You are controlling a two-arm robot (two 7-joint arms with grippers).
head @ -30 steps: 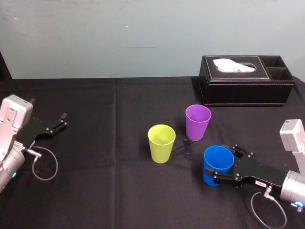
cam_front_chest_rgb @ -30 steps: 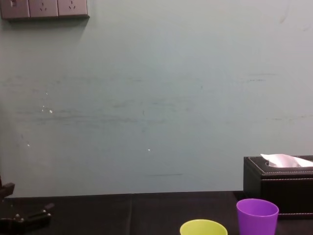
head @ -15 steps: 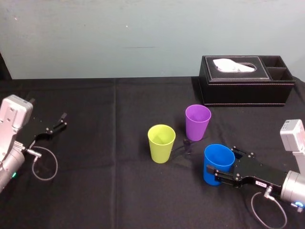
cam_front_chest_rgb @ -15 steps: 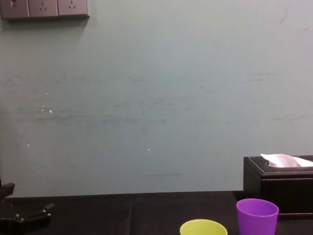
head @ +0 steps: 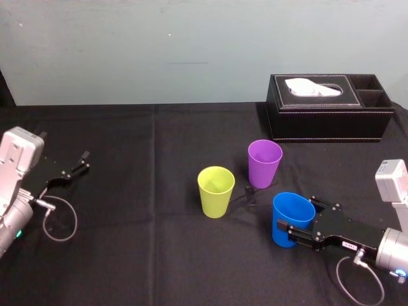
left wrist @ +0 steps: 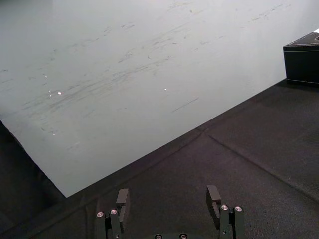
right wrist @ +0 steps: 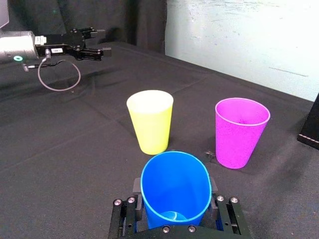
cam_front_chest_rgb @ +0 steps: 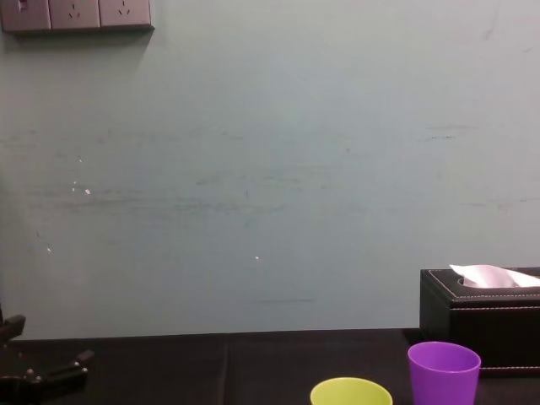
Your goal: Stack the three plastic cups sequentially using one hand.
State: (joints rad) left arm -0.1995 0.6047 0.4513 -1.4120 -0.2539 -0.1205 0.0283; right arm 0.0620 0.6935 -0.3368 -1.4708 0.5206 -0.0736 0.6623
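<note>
- The right hand (head: 298, 220) reaches in low from the robot's right over the black-draped tabletop (head: 127, 255). Its two slim black fingers are closed against opposite sides of the blue cup (head: 292, 218).
- In the right wrist view, the blue cup (right wrist: 174, 191) sits mouth-up between the fingers of the right hand (right wrist: 174, 185), one finger pressed to each flank. It is empty, with its round floor visible inside. Whether its base rests on the cloth or hangs just above it cannot be told.
- The yellow-green cup (head: 215, 191) stands upright and open-mouthed near the middle of the tabletop, to the left of the blue cup and apart from it.
- The purple cup (head: 264, 164) stands upright farther back, just to the right of the yellow-green one and not touching it. The blue cup lies nearer the robot and slightly to its right.
- From the right wrist, the yellow-green cup (right wrist: 149, 122) and the purple cup (right wrist: 241, 132) flank the held blue cup, each standing free on the cloth.
- The chest view catches the rims of the yellow-green cup (cam_front_chest_rgb: 350, 394) and the purple cup (cam_front_chest_rgb: 443, 371) at its lower edge.
- A black stitched tissue box (head: 328, 118), white tissue poking from its slot, sits at the far right of the tabletop, behind the cups.
- The left hand (head: 83, 162) is parked at the far left, well away from the cups. Its fingers (left wrist: 122, 196) are spread wide and hold nothing.
</note>
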